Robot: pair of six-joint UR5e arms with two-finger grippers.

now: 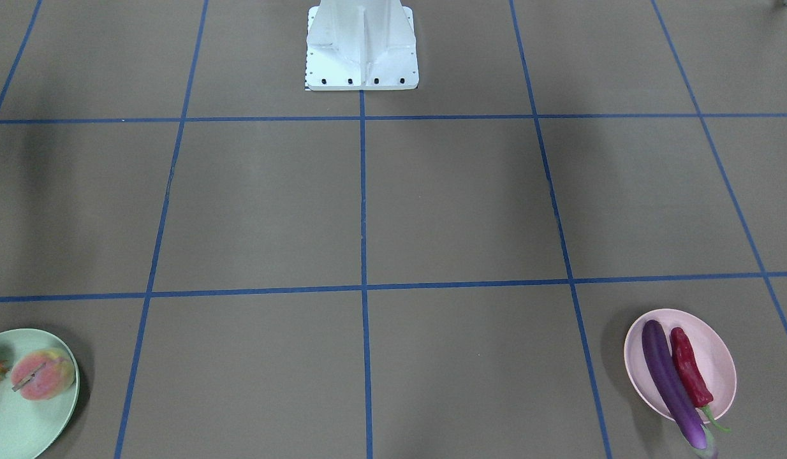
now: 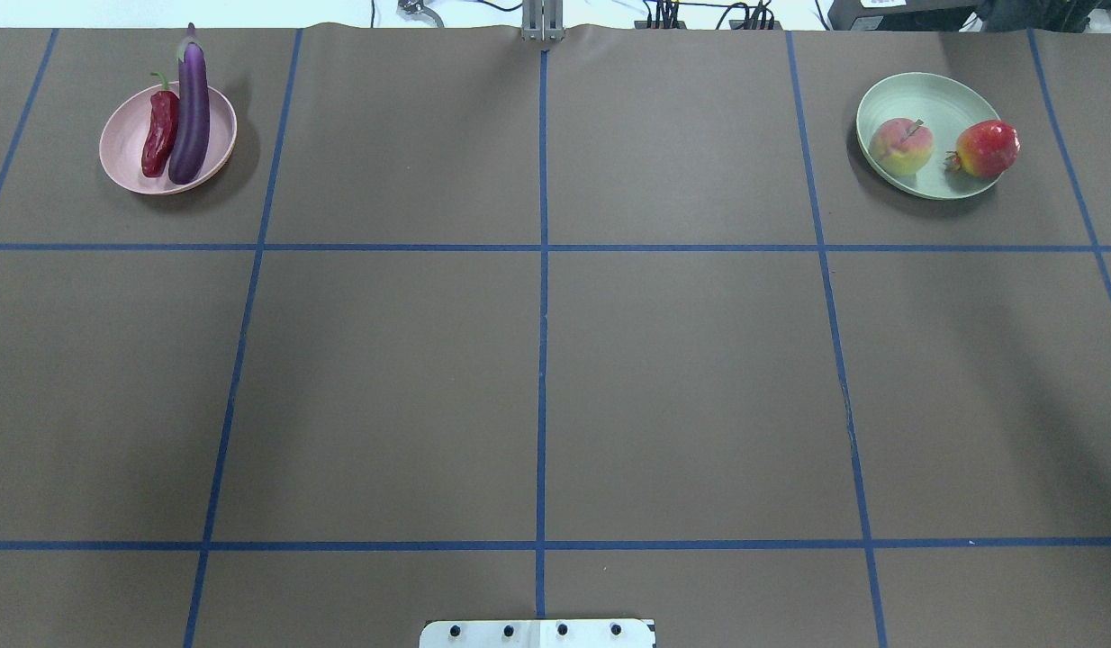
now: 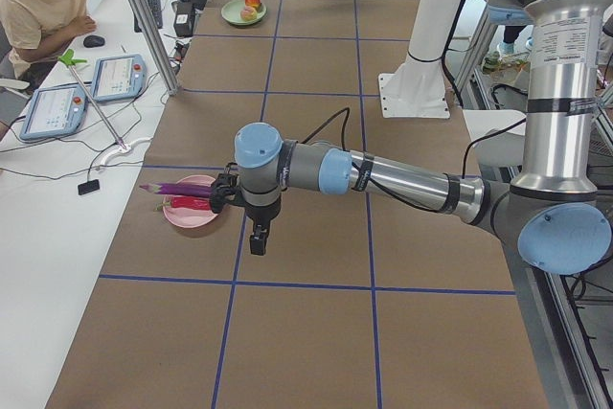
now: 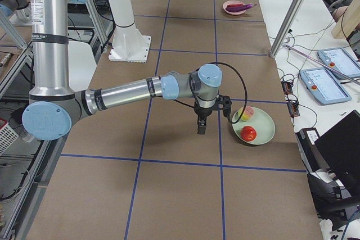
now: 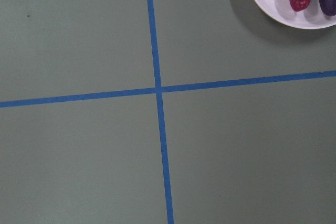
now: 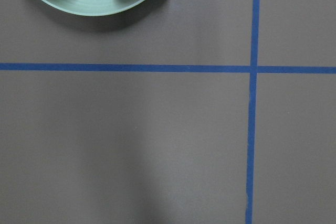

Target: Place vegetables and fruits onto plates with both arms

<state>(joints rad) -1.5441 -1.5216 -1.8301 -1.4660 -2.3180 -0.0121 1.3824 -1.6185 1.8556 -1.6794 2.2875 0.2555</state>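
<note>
1. Seeing eggplant and chili lying side by side, touching, on the pink plate. Eggplant's stem end pokes out past the far rim.
2. Seeing peach and red fruit on the green plate. Both inside, near the rim; red fruit only seems to bulge over the edge in the overhead view.
3. Plates parked at the table's far corners, well apart: pink on the robot's left, green on its right.
4. Found no other produce lying off the plates in any view.
5. Left claw pointing down over the table near the pink plate, apart from it. Shown only in the side view, so can't tell how far open, but holding nothing. Left wrist camera gives only table, tape lines and part of the plate with the vegetables, no fingers.
6. Same for right claw: pointing down near the green plate, not touching it. Side view only, so can't tell opening, but empty.
7. Judging progress: placing looks done, four of four plated, vegetables on pink, fruits on green.
8. Left to do, at a guess: pull both arms clear. Worth watching the red fruit, which could roll off given its seat near the rim.
</note>
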